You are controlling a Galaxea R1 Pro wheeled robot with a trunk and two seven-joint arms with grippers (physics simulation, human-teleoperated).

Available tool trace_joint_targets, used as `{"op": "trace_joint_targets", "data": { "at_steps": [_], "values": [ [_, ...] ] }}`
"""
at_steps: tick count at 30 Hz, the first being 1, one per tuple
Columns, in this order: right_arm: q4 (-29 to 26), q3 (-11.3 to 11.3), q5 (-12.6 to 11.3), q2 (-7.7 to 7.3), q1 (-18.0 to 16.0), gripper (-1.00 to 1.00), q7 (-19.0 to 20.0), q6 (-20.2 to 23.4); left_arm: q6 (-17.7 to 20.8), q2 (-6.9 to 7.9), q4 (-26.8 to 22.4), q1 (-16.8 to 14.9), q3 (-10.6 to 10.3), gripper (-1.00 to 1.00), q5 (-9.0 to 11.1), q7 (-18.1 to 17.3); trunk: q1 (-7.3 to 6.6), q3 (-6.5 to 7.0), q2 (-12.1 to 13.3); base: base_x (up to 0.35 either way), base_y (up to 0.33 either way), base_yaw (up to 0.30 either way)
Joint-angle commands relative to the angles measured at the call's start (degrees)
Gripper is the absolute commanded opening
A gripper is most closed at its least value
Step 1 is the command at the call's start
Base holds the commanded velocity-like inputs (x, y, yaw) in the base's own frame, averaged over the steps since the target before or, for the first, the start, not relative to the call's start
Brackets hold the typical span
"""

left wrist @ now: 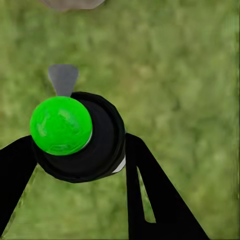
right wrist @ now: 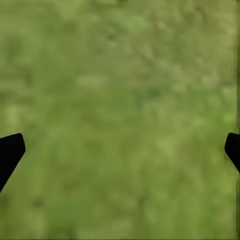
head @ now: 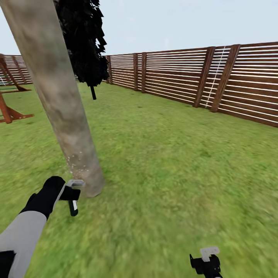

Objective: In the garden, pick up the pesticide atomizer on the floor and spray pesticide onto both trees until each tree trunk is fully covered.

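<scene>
A thick pale grey-brown mottled tree trunk (head: pixel 58 96) leans across the left of the head view, rising from the lawn. Pale specks dot its bark low down, near the base. My left gripper (head: pixel 71 195) hangs just left of that base, shut on the pesticide atomizer (head: pixel 73 206), a small black sprayer with a pale band. In the left wrist view the atomizer (left wrist: pixel 80 137) shows a bright green top and a grey nozzle aimed at the trunk's foot (left wrist: pixel 72 4), with a black finger on each side. My right gripper (head: pixel 206 258) is open over bare grass, empty (right wrist: pixel 120 150).
A narrow black tree (head: pixel 85 38) stands behind the trunk. The brown slat fence (head: pixel 185 77) runs along the back and right. Reddish wooden play-frame legs (head: pixel 9 110) sit at the far left. Open lawn (head: pixel 173 166) spreads to the right of the trunk.
</scene>
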Motion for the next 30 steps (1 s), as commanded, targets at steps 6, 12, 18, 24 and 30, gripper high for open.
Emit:
{"op": "trace_joint_targets", "data": {
  "at_steps": [6,12,18,24,30],
  "values": [
    [0.0,0.0,0.0,0.0,0.0,1.0,0.0,0.0,0.56,0.05,-3.23,-1.92,0.09,-1.0,-0.11,-0.05,0.0,-0.01,0.0,0.135,-0.203,0.002],
    [0.07,0.0,0.03,0.0,0.0,1.0,0.0,0.0,-8.2,0.16,10.04,-0.14,0.09,-1.0,0.79,0.37,0.0,-0.01,0.0,-0.252,-0.186,0.0],
    [0.08,0.0,0.08,0.01,0.0,1.0,0.0,0.0,-10.96,0.09,8.47,-0.37,6.08,-1.0,1.02,2.98,0.0,-0.01,0.0,-0.274,-0.18,0.0],
    [0.07,0.0,0.07,0.04,0.0,1.0,0.0,0.0,-3.13,0.01,-4.48,-1.63,6.55,-1.0,1.12,2.79,0.0,-0.01,0.0,-0.273,-0.18,0.0],
    [0.03,0.0,0.09,0.04,0.0,1.0,0.0,0.0,0.63,0.22,-4.92,-5.04,6.12,-1.0,0.71,2.51,0.0,-0.01,0.0,-0.191,-0.123,0.0]
  ]
}}
